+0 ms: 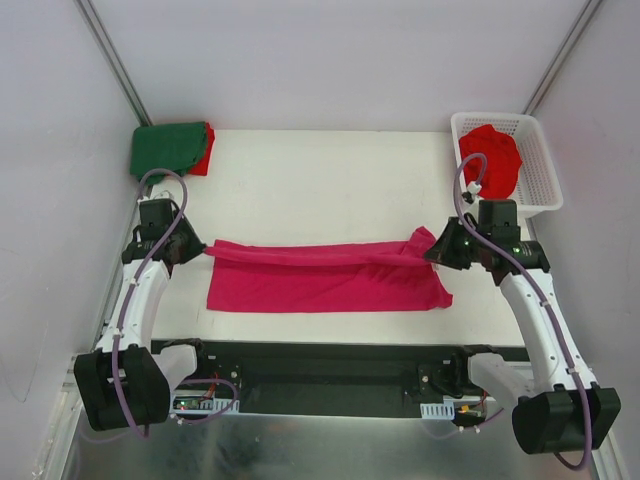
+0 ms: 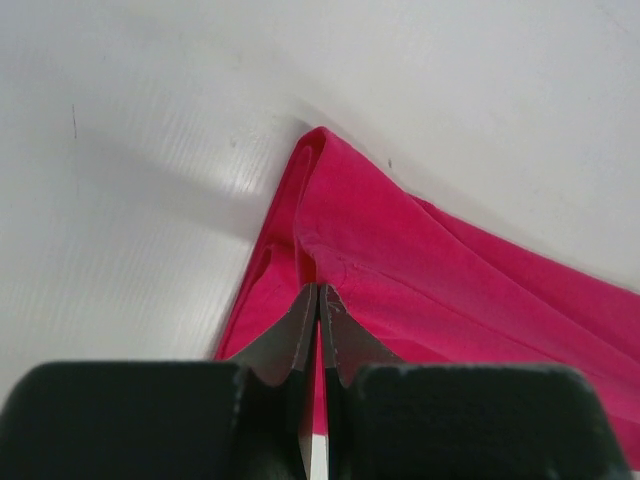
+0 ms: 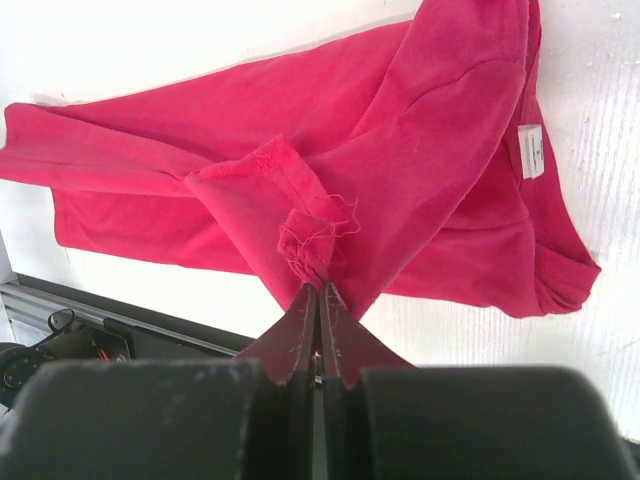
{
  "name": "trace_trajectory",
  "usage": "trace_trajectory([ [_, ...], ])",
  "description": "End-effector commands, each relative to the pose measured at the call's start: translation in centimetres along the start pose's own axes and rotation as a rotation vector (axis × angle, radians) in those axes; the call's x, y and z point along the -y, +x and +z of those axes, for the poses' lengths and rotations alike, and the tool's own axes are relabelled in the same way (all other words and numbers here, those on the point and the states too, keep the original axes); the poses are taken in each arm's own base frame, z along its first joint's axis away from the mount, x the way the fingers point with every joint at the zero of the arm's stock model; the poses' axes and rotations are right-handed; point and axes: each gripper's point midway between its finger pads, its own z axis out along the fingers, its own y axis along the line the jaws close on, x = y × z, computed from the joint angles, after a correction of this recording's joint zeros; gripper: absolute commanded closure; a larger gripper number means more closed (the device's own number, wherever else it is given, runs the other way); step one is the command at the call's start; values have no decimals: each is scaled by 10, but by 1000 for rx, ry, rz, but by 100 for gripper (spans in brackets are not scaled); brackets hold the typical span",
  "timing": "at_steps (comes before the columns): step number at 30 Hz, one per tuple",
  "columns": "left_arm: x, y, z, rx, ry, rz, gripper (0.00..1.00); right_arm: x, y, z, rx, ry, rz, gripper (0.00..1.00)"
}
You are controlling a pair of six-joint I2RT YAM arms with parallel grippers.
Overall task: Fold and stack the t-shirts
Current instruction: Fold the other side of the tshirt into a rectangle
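No text can be read anywhere. A small white fabric tag (image 3: 528, 150), upper right of the right wrist view, sits on the magenta-pink cloth t-shirt (image 3: 430, 140); its dark print is too small to make out.

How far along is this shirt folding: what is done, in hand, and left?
Done: the green t-shirt lies folded on a red t-shirt, far left. In hand: left gripper and right gripper each pinch an end of the magenta t-shirt. Left: fold it, then the crumpled t-shirt in the basket.
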Motion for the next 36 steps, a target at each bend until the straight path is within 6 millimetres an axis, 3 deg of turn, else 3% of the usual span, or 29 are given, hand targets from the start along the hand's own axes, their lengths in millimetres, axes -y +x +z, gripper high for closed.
trace_trajectory([
  [1,-8,16,-9,-27,-17,-7,100,4,11,-11,-8,27,-6,99],
  [16,-18,32,-18,-23,-46,-47,100,10,37,-26,-59,45,-11,99],
  [30,-35,46,-25,52,-99,-136,100,22,66,-21,-128,66,26,99],
  [36,-43,63,-20,30,-112,-158,100,28,73,-15,-148,82,42,99],
])
